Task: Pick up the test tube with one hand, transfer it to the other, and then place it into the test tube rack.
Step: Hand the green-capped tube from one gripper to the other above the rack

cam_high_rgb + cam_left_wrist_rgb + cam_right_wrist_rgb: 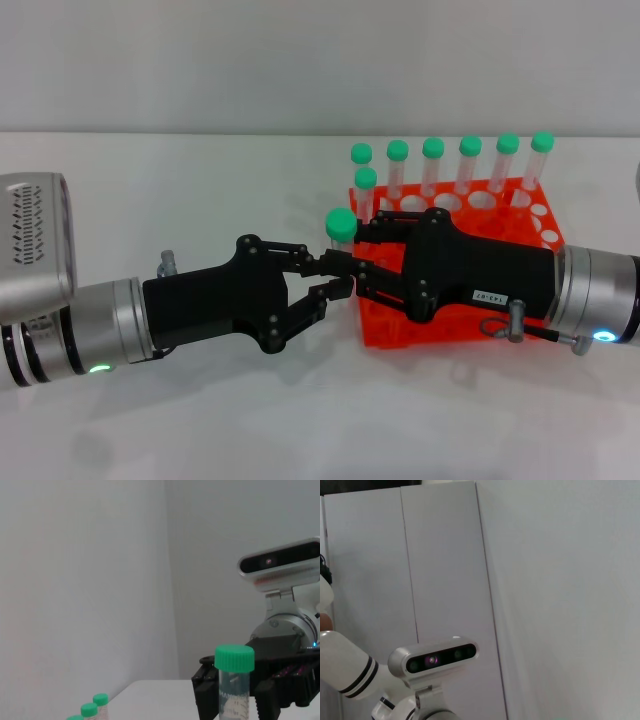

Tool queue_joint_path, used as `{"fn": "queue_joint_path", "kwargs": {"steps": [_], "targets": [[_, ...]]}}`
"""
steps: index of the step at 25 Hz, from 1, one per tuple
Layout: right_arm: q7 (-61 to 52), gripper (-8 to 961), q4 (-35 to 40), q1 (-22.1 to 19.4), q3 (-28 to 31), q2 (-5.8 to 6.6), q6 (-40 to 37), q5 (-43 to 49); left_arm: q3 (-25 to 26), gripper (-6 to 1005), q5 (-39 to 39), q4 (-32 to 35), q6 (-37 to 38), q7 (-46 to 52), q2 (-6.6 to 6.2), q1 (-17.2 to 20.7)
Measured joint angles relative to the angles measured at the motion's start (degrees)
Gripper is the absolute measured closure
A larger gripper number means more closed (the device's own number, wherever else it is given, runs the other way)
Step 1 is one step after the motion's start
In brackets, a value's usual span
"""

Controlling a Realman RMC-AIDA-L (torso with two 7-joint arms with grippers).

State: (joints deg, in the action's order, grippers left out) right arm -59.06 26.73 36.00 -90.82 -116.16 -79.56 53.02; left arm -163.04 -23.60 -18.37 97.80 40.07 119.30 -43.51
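Jaws of the left gripper clamp the upright test tube [341, 228] at 9 o'clock of the test tube rack [478, 322], while the right gripper is still closing, so withdraw it straight before racking.

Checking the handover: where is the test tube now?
In the head view the test tube stands upright at centre, between the left gripper and right gripper, just left of the rack.
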Motion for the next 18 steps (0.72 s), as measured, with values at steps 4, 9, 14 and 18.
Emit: {"fn": "queue_joint_path", "kwargs": {"steps": [4, 9, 14, 18], "targets": [[0.1, 495, 0.0, -0.1, -0.1, -0.02, 0.0, 0.0, 0.0, 799, 0.0, 0.1, -0.1, 0.0, -0.04, 0.0], [0.1, 571, 0.0, -0.2, -0.2, -0.03, 0.2, 0.0, 0.0, 799, 0.0, 0.1, -0.2, 0.2, -0.03, -0.1], [0.1, 590, 0.0, -0.3, -0.3, -0.04, 0.7, 0.0, 0.0, 800, 0.0, 0.1, -0.3, 0.4, -0.04, -0.1], [0.1, 594, 0.0, -0.3, -0.6, -0.03, 1.1, 0.0, 0.0, 803, 0.1, 0.2, -0.3, 0.5, -0.04, -0.2]]}}
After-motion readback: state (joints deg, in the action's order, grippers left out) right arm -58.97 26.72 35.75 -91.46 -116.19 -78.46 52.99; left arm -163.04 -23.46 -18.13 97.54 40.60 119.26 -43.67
